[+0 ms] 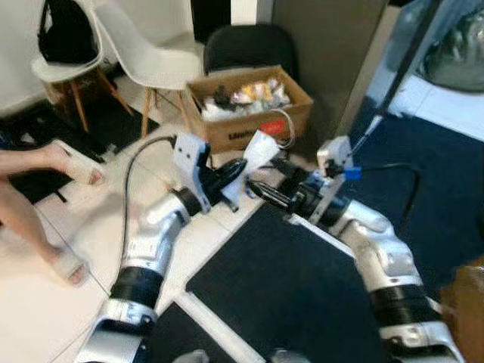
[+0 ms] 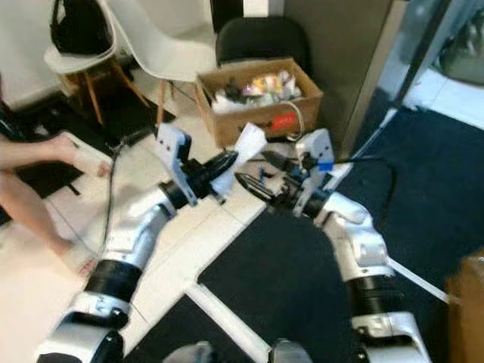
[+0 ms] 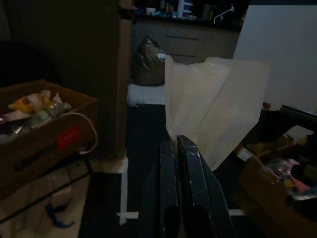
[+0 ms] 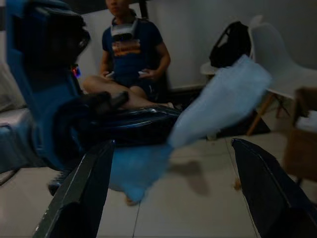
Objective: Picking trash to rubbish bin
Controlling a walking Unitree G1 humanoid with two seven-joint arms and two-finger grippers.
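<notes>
Two silver robot arms reach forward over a floor of pale tiles and dark mats. The left gripper point(image 1: 236, 175) has its two black fingers point(image 3: 184, 163) pressed together on one sheet of crumpled white paper point(image 1: 257, 151) — the paper stands up from the fingertips, pinched near its middle. In the left wrist view the fingers lie side by side w/ no gap and the paper fans out just above them.

The right gripper point(image 1: 261, 193) points toward the left one, tips near the paper's lower edge. In the right wrist view its two fingers point(image 4: 81, 193) stand wide apart, holding nothing, w/ the paper and the left gripper between and beyond them.

One open cardboard box point(image 1: 249, 113), used as the rubbish bin, sits at about 12 o'clock from the grippers, just beyond the paper, already filled w/ mixed wrappers. Behind it is 1 black chair point(image 1: 246, 45); at about 10 to 11 o'clock are 2 white chairs point(image 1: 144, 45), one carrying a black bag point(image 1: 66, 30).

A person's bare legs and sandalled feet point(image 1: 72, 162) show at 9 o'clock — the right wrist view shows this person seated in a dark blue shirt.
</notes>
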